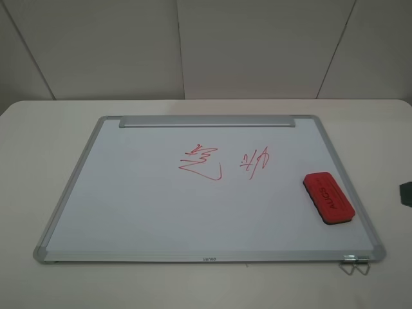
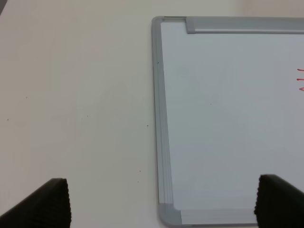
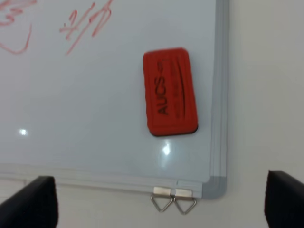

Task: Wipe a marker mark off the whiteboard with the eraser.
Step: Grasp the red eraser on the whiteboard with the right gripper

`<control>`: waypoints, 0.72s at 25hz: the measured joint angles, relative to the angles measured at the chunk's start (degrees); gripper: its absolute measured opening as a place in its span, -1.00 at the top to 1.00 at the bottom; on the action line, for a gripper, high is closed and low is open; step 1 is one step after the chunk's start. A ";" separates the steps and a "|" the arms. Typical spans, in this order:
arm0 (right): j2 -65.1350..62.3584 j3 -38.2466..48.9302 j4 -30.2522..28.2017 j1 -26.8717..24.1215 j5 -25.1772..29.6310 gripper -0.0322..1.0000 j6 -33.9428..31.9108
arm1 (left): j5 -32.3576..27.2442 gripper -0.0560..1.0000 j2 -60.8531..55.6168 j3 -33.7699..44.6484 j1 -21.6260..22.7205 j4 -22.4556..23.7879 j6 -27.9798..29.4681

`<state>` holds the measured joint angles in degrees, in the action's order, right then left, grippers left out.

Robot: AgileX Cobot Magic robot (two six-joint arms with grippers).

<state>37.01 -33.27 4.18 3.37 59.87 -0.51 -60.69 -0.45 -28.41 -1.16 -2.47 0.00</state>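
The whiteboard (image 1: 129,199) lies flat on the table. The marker mark (image 1: 201,162), stacked red squiggles with a hooked tail, is near the board's middle. The red eraser (image 1: 329,198) rests on the board near its right edge, lettering up. In the right wrist view, my right gripper (image 3: 159,202) is open and empty, above the board's near right corner. The eraser (image 3: 170,91) lies apart from it, and part of the mark (image 3: 14,26) shows. My left gripper (image 2: 164,204) is open and empty over the board's left frame (image 2: 159,118), far from the mark (image 2: 300,80).
A smaller red scribble (image 1: 257,161) sits between the mark and the eraser. A grey tray strip (image 1: 207,121) runs along the far edge. Two metal hanging clips (image 1: 355,264) stick out at the near right corner. A dark shape (image 1: 406,194) shows at the right edge.
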 joint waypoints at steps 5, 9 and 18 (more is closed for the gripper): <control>22.75 -8.24 -3.47 3.58 -1.01 -0.59 -0.06 | 0.00 -0.57 0.00 0.00 0.00 0.00 0.00; 37.38 -15.10 -4.18 7.34 -3.73 -0.59 -1.39 | 0.00 -0.57 0.00 0.00 0.00 0.00 0.00; 55.27 -21.14 -7.44 10.14 -7.91 -0.59 -6.60 | 0.00 -0.57 0.00 0.00 0.00 0.00 0.00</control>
<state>92.29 -54.41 -3.26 13.51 51.96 -7.11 -60.69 -0.45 -28.41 -1.16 -2.47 0.00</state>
